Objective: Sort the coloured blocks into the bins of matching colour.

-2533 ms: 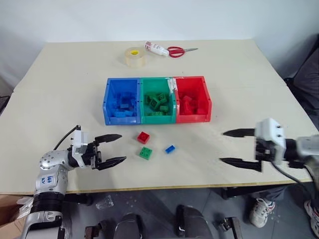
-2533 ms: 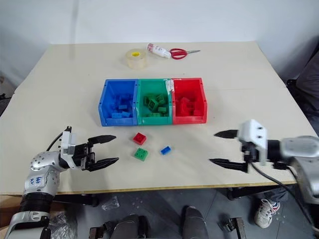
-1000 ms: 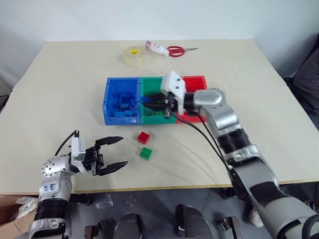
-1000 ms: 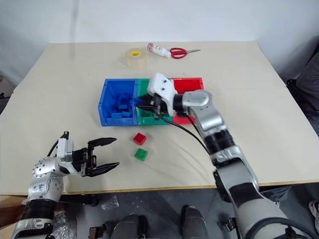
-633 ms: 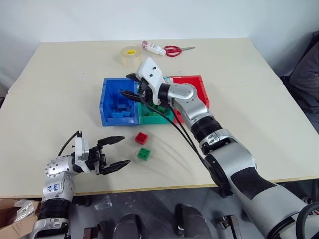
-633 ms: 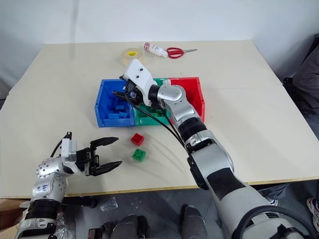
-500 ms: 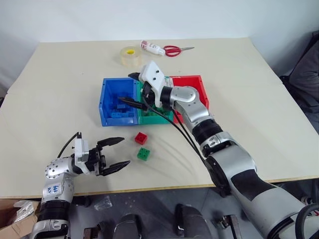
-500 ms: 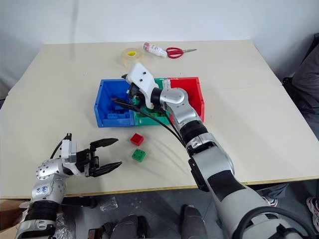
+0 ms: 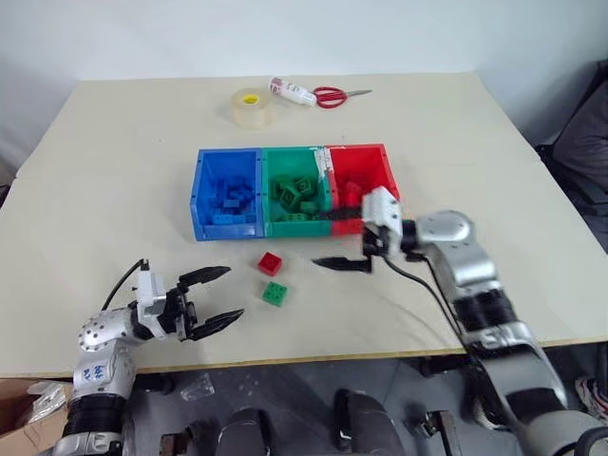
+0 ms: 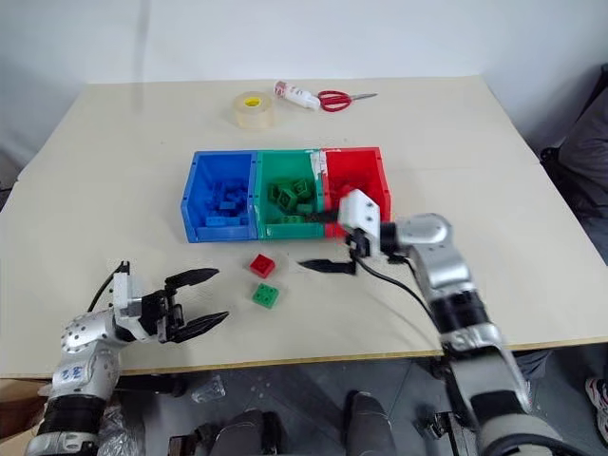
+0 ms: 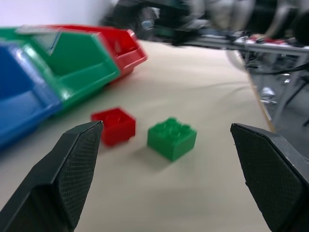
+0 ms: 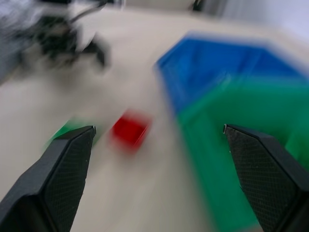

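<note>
The left tool (image 9: pixel 211 299) hovers over the near left part of the table (image 9: pixel 114 180), its two black fingers spread wide with nothing between them, pointing right toward the loose blocks. To its right, two blocks lie on the table in front of the bins: a red block (image 9: pixel 270 263) and, just nearer and a little to the right, a green block (image 9: pixel 275 293); the two sit close together but apart.

Beyond them stand three bins joined side by side. The blue bin (image 9: pixel 202 185) is on the left with blue blocks inside, the green bin (image 9: pixel 269 185) is in the middle with green blocks inside, and the red bin (image 9: pixel 382 171) is on the right with red blocks inside.

The right tool (image 9: pixel 334 240) is just in front of the red bin's near wall, pointing left, its fingers wide apart and empty; one finger lies by the bin front, the other over the table right of the red block.

At the far edge lie a roll of tape (image 9: pixel 250 106), a small white bottle (image 9: pixel 288 91) and red-handled scissors (image 9: pixel 334 95).
</note>
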